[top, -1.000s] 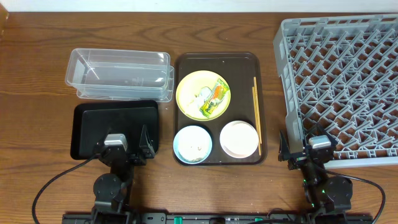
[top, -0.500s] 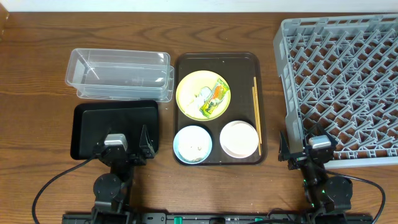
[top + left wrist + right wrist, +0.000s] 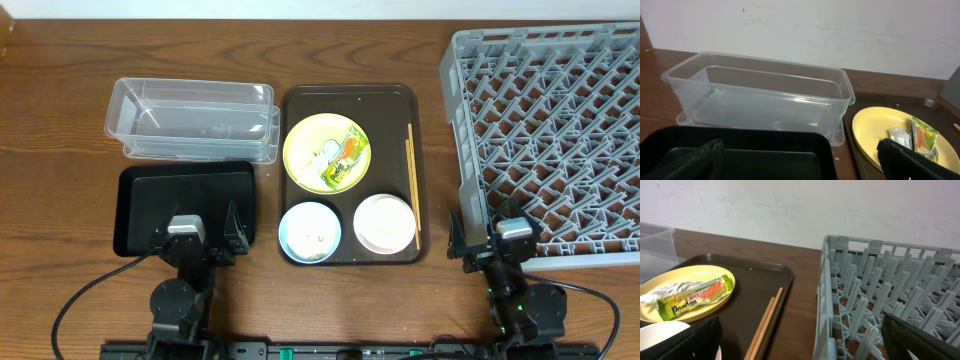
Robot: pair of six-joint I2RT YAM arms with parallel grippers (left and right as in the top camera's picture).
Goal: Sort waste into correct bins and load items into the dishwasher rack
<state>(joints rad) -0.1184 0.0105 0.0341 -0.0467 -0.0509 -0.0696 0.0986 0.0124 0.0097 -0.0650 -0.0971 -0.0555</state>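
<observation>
Taking the overhead view as a clock face with twelve at the far edge, the brown serving tray [image 3: 300, 100] sits at the centre of the surface [image 3: 60, 60]; on it the yellow plate [image 3: 305, 140] lies toward twelve, the light blue bowl [image 3: 310, 232] toward seven and the pinkish-white bowl [image 3: 385, 222] toward five, the two bowls just beside each other. The green-and-orange wrapper [image 3: 343, 160] and a white crumpled scrap [image 3: 325, 155] rest on the plate; the chopsticks [image 3: 411, 185] lie along the tray's three o'clock rim. The clear tub [image 3: 190, 120] is at ten, the black tray [image 3: 140, 195] at eight, the dishwasher rack [image 3: 550, 130] at three; nothing is sorted or loaded yet.

The left claw [image 3: 197, 232] at seven is spread wide and holds nothing, over the black tray's near edge; the right claw [image 3: 497, 232] at five is equally wide and empty, just beside the rack's near corner.

Likely troubles: the wrapper lies flat, so fingers closing on it may skid the plate or pinch only the scrap; the chopsticks are thin and hug the rim, so a grip may catch one stick or the rim; tilting the blue bowl early would scatter its pale specks [image 3: 318, 238]; a careless swing of the right arm could strike the rack wall.
</observation>
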